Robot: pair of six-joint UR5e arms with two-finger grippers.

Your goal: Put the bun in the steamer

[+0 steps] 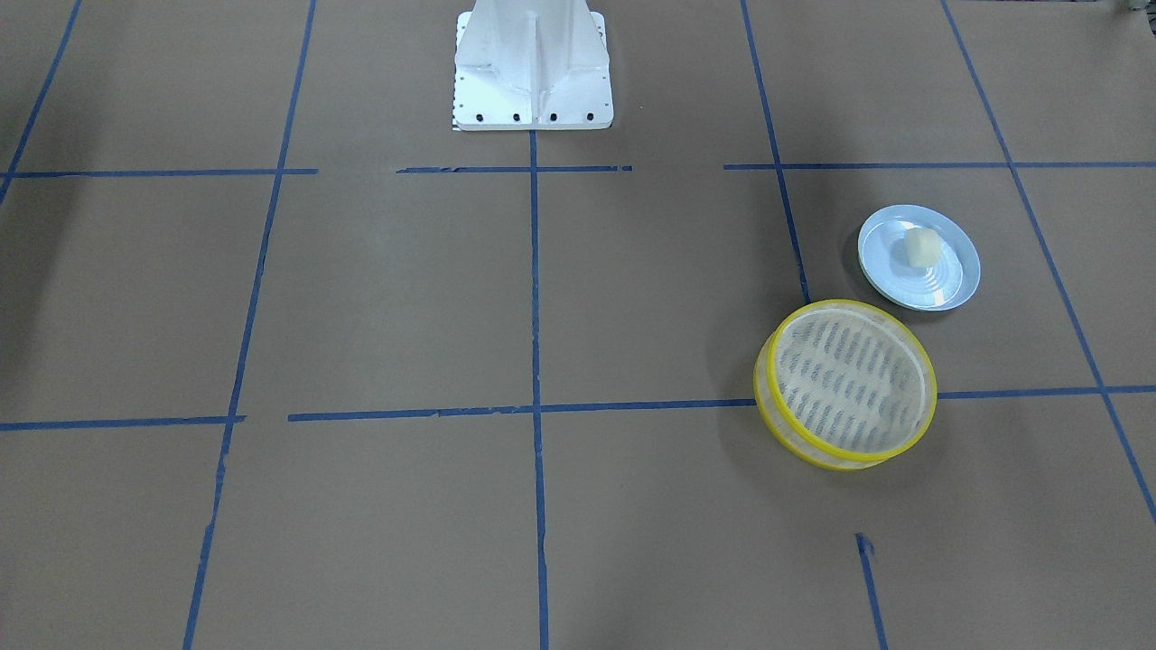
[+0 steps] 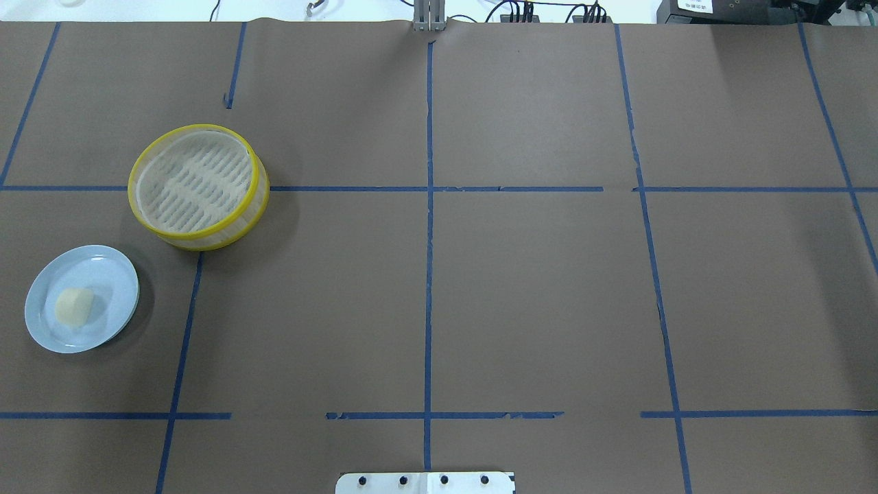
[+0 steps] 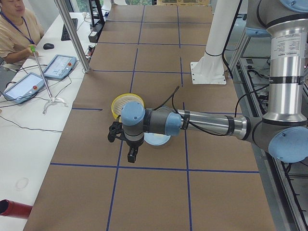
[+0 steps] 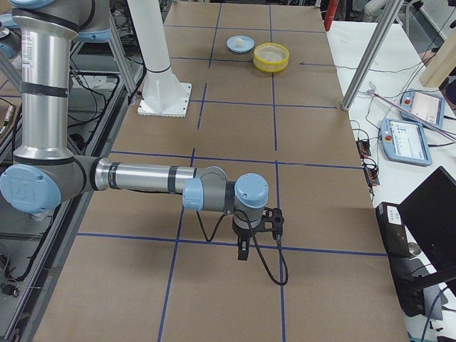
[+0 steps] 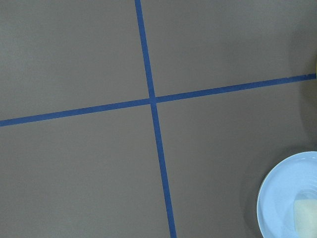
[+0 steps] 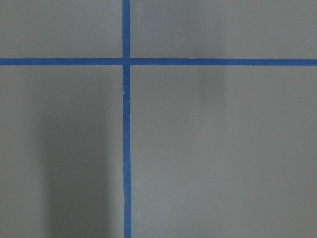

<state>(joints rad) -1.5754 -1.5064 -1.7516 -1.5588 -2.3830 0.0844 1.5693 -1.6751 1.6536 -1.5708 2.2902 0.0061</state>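
Observation:
The cream-white bun (image 1: 920,246) lies on a light blue plate (image 1: 939,284) on the robot's left side of the table. It shows in the overhead view (image 2: 73,306) and at the left wrist view's corner (image 5: 307,215). The yellow-rimmed steamer (image 1: 795,442) stands empty beside the plate, farther from the robot (image 2: 206,241). My left gripper (image 3: 131,156) hangs above the table near the plate, pointing down; it is open. My right gripper (image 4: 243,251) hangs over the far right side, away from both; it is open.
The white robot pedestal (image 1: 533,63) stands at the table's middle edge. Blue tape lines cross the brown table. An operator (image 3: 14,29), tablets (image 3: 57,66) and metal posts (image 3: 72,33) are along the far side.

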